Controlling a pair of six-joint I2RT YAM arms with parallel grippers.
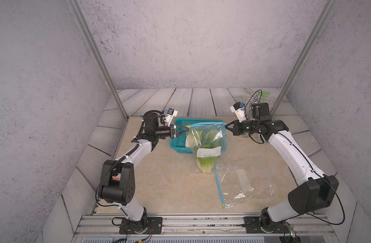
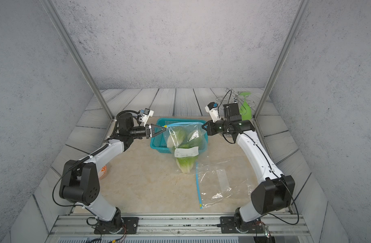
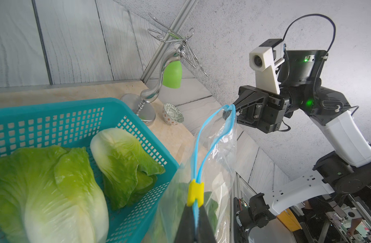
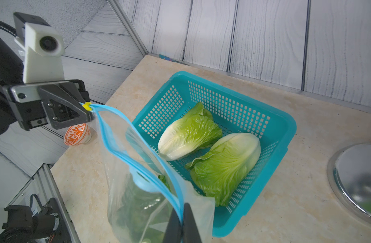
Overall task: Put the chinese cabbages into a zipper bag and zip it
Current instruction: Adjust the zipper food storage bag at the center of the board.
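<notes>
Two ends held: my left claw [image 1: 188, 127] and right claw [image 1: 226, 125] pinch the zipper bag [image 1: 207, 134] top.
Basket [image 1: 177, 145]: two chinese cabbages [image 4: 189, 131] inside.

White label [image 1: 208, 152] on the near face of the zipper bag [image 1: 217, 134], seen in both top views: a short line of dark print above a row of small round symbols, all too small to read. No other lettering is legible.
</notes>
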